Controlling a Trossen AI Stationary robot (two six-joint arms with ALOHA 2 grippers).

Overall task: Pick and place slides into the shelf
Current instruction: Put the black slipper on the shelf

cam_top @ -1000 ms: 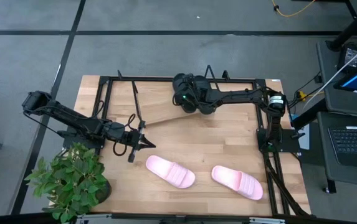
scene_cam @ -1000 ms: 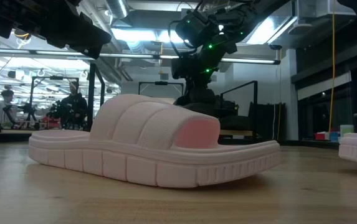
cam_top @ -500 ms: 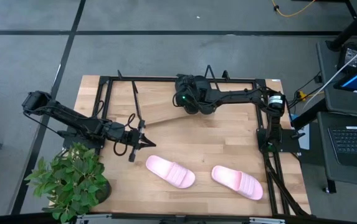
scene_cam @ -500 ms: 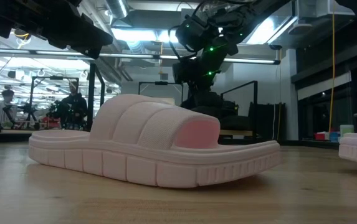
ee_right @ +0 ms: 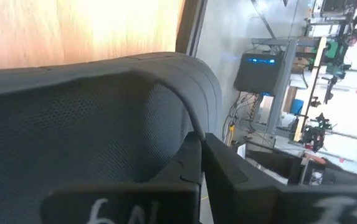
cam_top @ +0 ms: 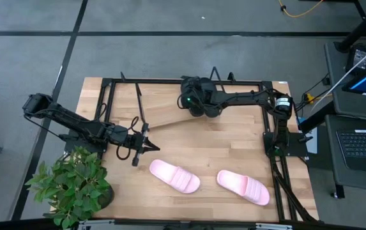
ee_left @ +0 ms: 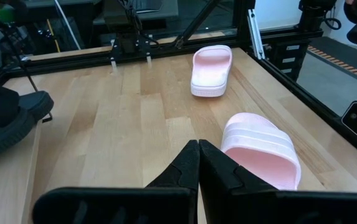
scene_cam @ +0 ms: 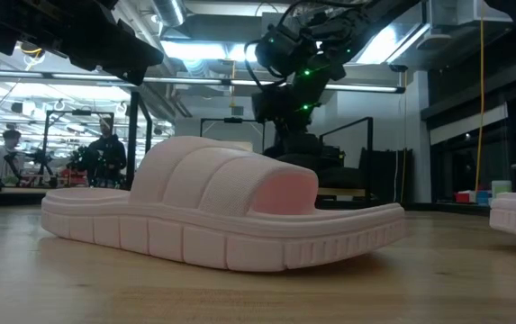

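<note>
The right gripper (cam_top: 193,102) is held over the far middle of the table, above the shelf (cam_top: 167,115), and its fingers are clenched on the strap of a black slide (ee_right: 103,124); in the right wrist view the two dark fingers are pressed together with the ribbed, mesh-lined strap pinched between them, and the shelf's pale wood is seen beyond. The slide is judged to be carried high and over the slanted board so that it can be lowered onto it, the thin strap edge being the only part narrow enough for such a grip. It is shown as matte black, with a wide grooved strap and a thick sole. The same black slide (ee_left: 7,124) is seen in the left wrist view; whether it lies on the board cannot be told. The left gripper (cam_top: 149,147) is kept waiting near the table's middle left, its fingers shut on nothing, just beside the nearer pink slide (cam_top: 174,176). The other pink slide (cam_top: 243,186) is left farther toward the right arm's side, well apart from the first; both are lying flat on the table (cam_top: 214,153), soles down, pale pink with broad ribbed straps, and are not yet shelved.
</note>
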